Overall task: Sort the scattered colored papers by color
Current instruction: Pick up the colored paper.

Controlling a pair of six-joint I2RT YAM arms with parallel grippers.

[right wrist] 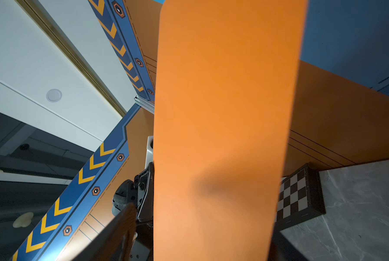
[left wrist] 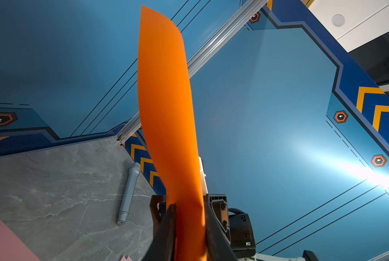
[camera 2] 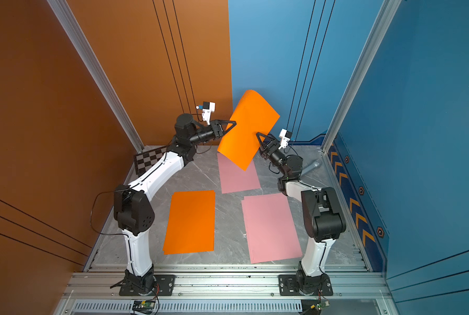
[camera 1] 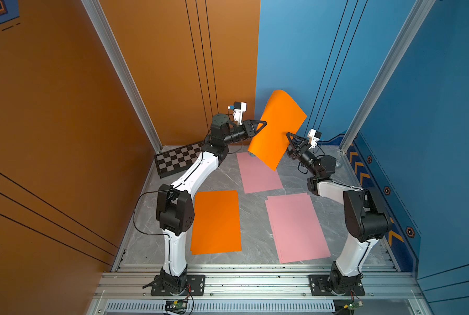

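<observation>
Your left tool (camera 1: pixel 263 125) is pinching the orange sheet (camera 1: pixel 278 128) aloft, upper centre; the right tool (camera 1: pixel 289 136) is open, not gripping. Next you are probably laying it on the pink sheet at the back.

The orange paper sheet (camera 1: pixel 278 128) looks matt, the marble-look tabletop (camera 1: pixel 227 180) smooth, the aluminium rails (camera 1: pixel 255 281) ribbed.

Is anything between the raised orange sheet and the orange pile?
Nothing visible does: only bare grey marble tabletop and a flat light pink paper sheet lie between the raised bright orange paper sheet and the orange paper pile.
</observation>
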